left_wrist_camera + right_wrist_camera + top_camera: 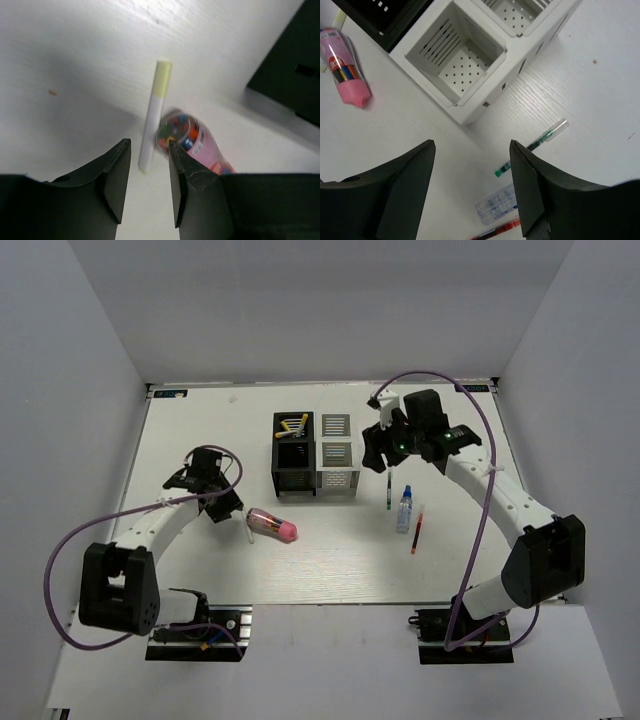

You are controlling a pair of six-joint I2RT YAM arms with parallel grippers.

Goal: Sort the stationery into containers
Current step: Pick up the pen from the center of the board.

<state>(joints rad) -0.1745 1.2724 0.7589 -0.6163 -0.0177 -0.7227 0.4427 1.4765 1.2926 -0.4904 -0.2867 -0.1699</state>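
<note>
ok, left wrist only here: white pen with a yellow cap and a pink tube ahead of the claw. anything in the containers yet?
Observer: Yes. The top view shows yellow items standing in the back cell of the black organizer.
Operator: What's loose on the right side?
Observer: A green pen, a blue-capped bottle and a red pen lie on the table, to the right of the white organizer.
</note>
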